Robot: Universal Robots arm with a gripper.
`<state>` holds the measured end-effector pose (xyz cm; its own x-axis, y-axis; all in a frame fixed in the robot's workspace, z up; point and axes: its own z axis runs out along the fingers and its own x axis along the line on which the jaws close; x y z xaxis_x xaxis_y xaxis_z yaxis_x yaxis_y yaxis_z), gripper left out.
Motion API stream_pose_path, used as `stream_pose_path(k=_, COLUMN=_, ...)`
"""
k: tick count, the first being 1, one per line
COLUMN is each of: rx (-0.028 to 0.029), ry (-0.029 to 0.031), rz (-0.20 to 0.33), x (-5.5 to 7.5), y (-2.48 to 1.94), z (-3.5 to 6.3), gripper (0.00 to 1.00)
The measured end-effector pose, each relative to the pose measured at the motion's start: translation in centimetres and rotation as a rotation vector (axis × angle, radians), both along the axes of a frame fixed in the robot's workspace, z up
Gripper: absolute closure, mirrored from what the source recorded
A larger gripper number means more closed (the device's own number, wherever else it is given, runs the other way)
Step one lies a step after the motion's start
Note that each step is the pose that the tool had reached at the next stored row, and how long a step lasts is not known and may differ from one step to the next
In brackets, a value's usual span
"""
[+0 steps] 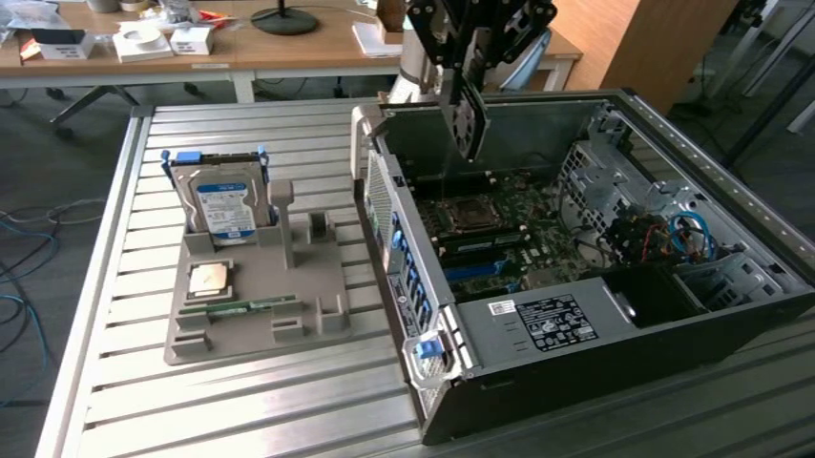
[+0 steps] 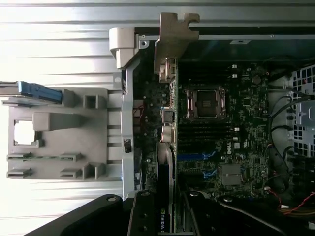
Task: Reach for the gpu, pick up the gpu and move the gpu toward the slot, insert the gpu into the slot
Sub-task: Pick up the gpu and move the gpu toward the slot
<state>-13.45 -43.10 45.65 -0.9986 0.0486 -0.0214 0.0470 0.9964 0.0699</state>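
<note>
My gripper (image 1: 474, 59) is clamped on the top edge of the gpu (image 1: 468, 119). The card hangs upright at 6 o'clock beneath it, in the air above the open computer case (image 1: 694, 153). I judge the carry toward the slot is in hand, with seating not yet done. Farther down at 6 o'clock lies the green motherboard (image 1: 541, 224); I cannot single out the slot among its strips. Seating would call for the card's lower edge square over it.

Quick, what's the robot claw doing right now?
Gripper: closed on the gpu, holding it above the open computer case.
</note>
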Motion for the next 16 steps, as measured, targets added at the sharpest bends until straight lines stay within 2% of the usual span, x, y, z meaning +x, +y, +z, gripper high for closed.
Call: stream_pose_path(k=16, rx=0.0093, ry=0.0000, rz=0.000, x=4.5, y=0.00, z=0.00, gripper=0.73)
